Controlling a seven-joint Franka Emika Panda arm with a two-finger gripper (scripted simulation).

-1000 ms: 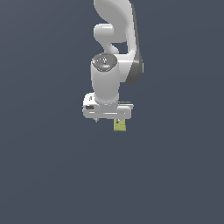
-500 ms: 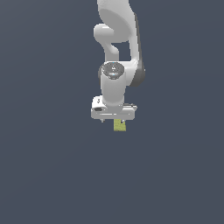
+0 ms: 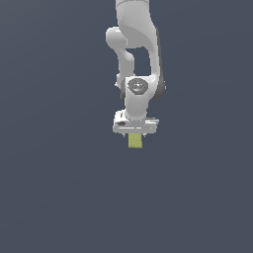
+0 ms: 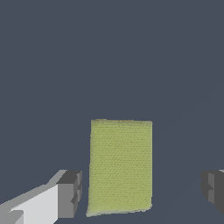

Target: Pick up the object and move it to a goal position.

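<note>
The object, a small yellow-green speckled block (image 3: 135,141), lies on the dark grey surface directly under my white gripper (image 3: 135,133) in the exterior view. In the wrist view the block (image 4: 120,166) stands between my two grey fingers. One fingertip (image 4: 69,193) is close beside one of its sides. The other fingertip (image 4: 213,188) is well apart from it on the other side. The gripper (image 4: 141,190) is open and straddles the block without touching it. The block's lower end is visible just above the bottom frame edge in the wrist view.
The white arm (image 3: 136,44) rises above the gripper in the exterior view. A flat, plain dark grey surface (image 3: 59,188) lies all around the block.
The gripper has shifted toward the exterior view's right and turned, coming to centre over the block. The block has not moved.
</note>
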